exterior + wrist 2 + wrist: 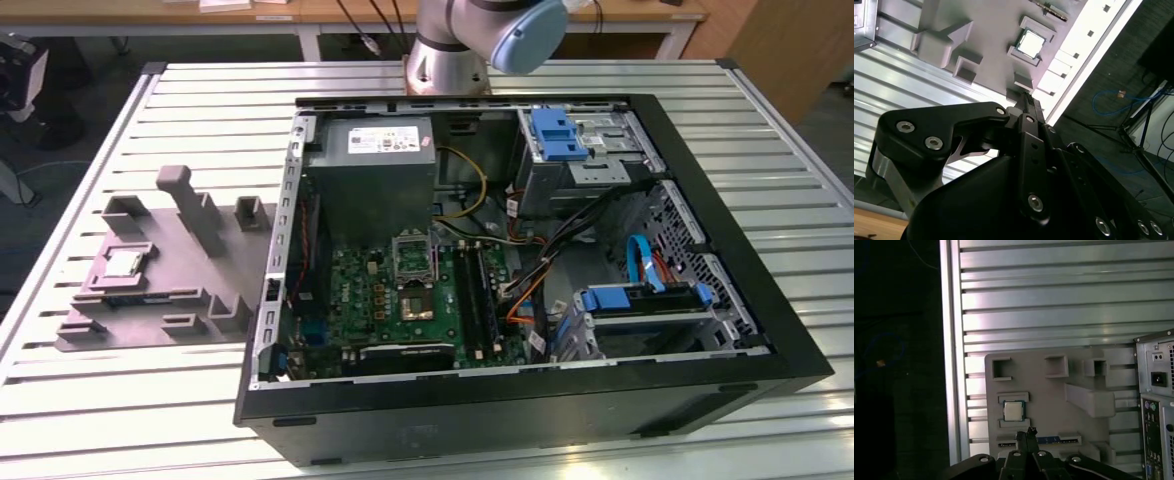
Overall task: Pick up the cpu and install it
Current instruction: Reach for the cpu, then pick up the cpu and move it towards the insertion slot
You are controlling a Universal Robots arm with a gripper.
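In both wrist views the black gripper (1029, 435) (1026, 102) is nearest, its two fingers pinched together with nothing between them. Past it, and well apart from it, the cpu (1013, 411) lies flat in a small square pocket of the grey tray (1079, 372), which sits on the silver table (1054, 305). Farther off, the open computer case (534, 405) stands beside the tray, on the exterior view's right of it.

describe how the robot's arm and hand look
The arm is silver-grey metal tubing with a pale blue joint cap. The hand is matte black, built of angular linked plates with silver bolt heads and a bare grey metal bracket.
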